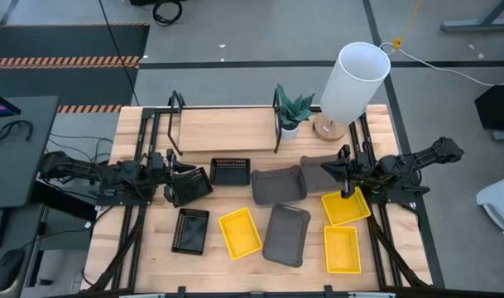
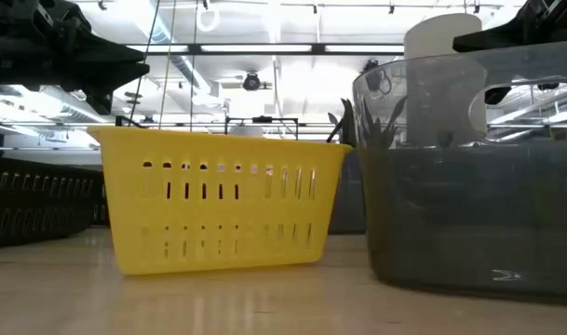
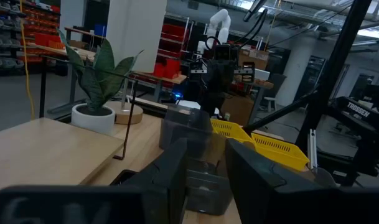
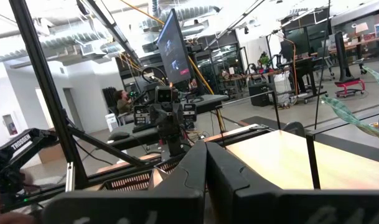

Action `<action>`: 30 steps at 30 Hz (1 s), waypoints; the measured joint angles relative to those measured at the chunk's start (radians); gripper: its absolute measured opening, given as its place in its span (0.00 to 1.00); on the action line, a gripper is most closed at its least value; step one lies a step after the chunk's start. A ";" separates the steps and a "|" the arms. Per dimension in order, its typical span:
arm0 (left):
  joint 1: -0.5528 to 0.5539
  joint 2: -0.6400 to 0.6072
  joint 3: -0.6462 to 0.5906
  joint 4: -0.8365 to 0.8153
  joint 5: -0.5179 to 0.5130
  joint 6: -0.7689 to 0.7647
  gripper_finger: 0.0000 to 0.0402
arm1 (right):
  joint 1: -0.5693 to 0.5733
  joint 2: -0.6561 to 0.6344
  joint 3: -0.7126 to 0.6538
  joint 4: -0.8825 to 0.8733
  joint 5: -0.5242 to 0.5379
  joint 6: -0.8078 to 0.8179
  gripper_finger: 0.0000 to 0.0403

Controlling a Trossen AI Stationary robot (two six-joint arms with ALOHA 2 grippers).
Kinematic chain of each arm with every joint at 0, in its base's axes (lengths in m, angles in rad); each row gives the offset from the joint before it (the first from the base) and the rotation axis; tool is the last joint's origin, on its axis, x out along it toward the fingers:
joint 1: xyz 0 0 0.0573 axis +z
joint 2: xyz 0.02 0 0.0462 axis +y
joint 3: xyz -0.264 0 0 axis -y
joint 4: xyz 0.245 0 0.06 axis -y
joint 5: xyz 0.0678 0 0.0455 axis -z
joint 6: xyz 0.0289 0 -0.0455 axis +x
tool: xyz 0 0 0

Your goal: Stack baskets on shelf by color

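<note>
The shelf (image 1: 227, 128) stands along the table's far edge. In front of it lie three black baskets (image 1: 229, 171) (image 1: 191, 230), three dark grey ones (image 1: 278, 184) (image 1: 322, 168) (image 1: 286, 234) and three yellow ones (image 1: 240, 232) (image 1: 345, 207) (image 1: 342, 248). My left gripper (image 1: 185, 184) (image 3: 206, 146) is open and level, left of the far black basket, pointing toward the grey baskets (image 3: 189, 134). My right gripper (image 1: 344, 175) (image 4: 206, 149) is shut, level, above the right-hand dark grey basket. My right gripper is shut high above the right-hand dark grey basket. It does not touch that basket. The far yellow basket lies flat on the table, turned a little askew.
A potted plant (image 1: 291, 112) stands at the shelf's right end. A lamp with a tall white shade (image 1: 355, 79) and a wooden base (image 1: 328, 128) stands right of it. Black frame rails (image 1: 140, 223) run along both table sides. Bare wood shows along the near-left table (image 1: 136, 257).
</note>
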 joint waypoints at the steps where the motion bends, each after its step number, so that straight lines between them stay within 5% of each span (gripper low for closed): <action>1: 0.000 0.000 0.000 0.000 0.000 0.000 0.29 | 0.000 0.000 0.000 0.000 0.000 0.000 0.03; 14: -0.002 -0.003 0.000 0.077 0.001 0.017 0.29 | 0.000 0.000 0.000 0.000 0.000 0.000 0.03; 19: -0.021 0.023 0.003 -0.005 0.144 -0.212 0.29 | 0.000 0.000 0.000 0.002 0.000 0.000 0.03; 22: -0.025 0.074 0.106 -0.203 0.298 -0.203 0.29 | 0.000 0.000 0.000 0.001 0.000 0.000 0.03; 30: -0.047 0.325 0.482 -0.744 0.368 -0.082 0.29 | 0.000 0.000 0.000 0.009 0.000 0.000 0.03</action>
